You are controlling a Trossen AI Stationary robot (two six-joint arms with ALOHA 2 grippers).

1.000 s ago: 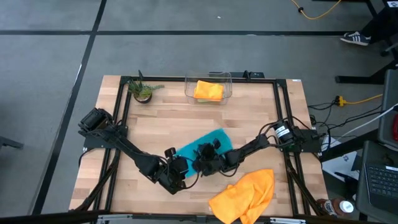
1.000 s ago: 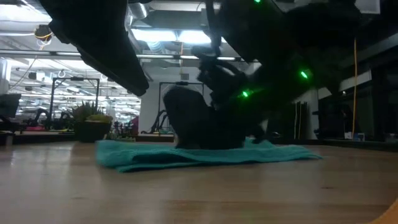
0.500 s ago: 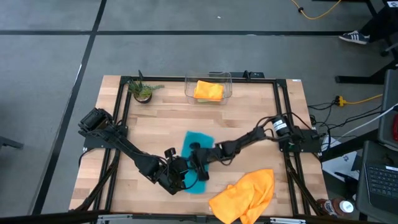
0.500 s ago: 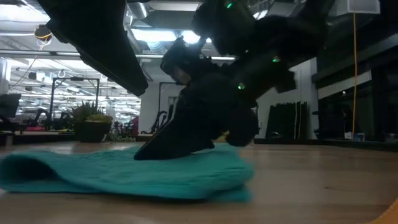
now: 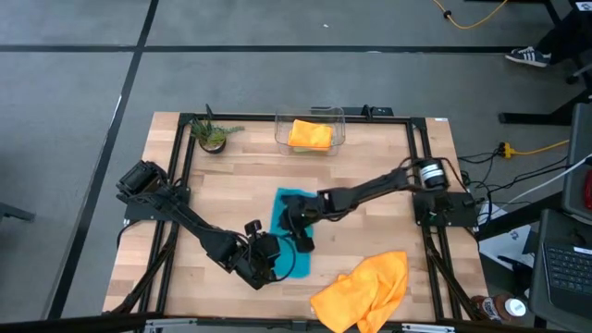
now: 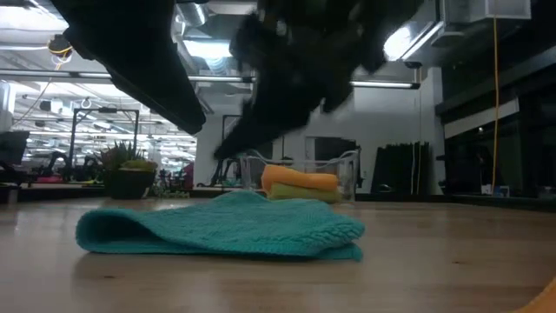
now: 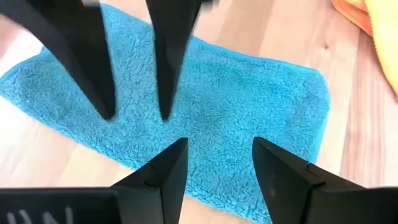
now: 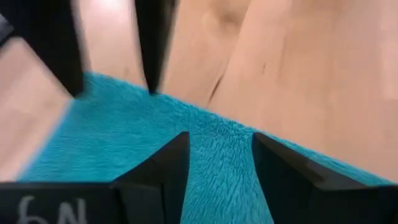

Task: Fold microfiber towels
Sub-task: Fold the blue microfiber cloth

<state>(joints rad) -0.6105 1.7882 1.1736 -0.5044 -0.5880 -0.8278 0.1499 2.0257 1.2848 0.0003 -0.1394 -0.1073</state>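
At the far left of the light wooden bench [image 5: 370,157] a small potted green plant [image 5: 212,136] stands near the back corner, well clear of the working area.

The left hand [image 5: 268,264] hovers low near the front edge, over the near end of the teal blue microfiber towel [image 5: 292,231]. Its two dark fingers [image 7: 165,174] are spread with nothing between them, and the cloth lies flat beneath them. It appears placed to steady or take that end for the next fold.

The teal towel lies in the middle of the bench, a narrow oblong running from back to front. In the low view it shows a rounded folded edge on one side and two layers on the other, so it appears folded once. Its pile is fuzzy and looped, and the surface lies fairly smooth.

The right hand [image 5: 298,225] hangs over the middle of the same towel, lifted clear of it in the low view, its fingers [image 8: 168,168] parted and empty, probably free to reposition.

At the back, a clear plastic bin [image 5: 310,130] holds a folded orange microfiber towel [image 5: 309,134] on top of a folded lime green microfiber towel [image 6: 304,194], likely finished work kept out of the way.

To the front right, a crumpled orange microfiber towel [image 5: 363,289] lies near the bench edge, not yet folded.
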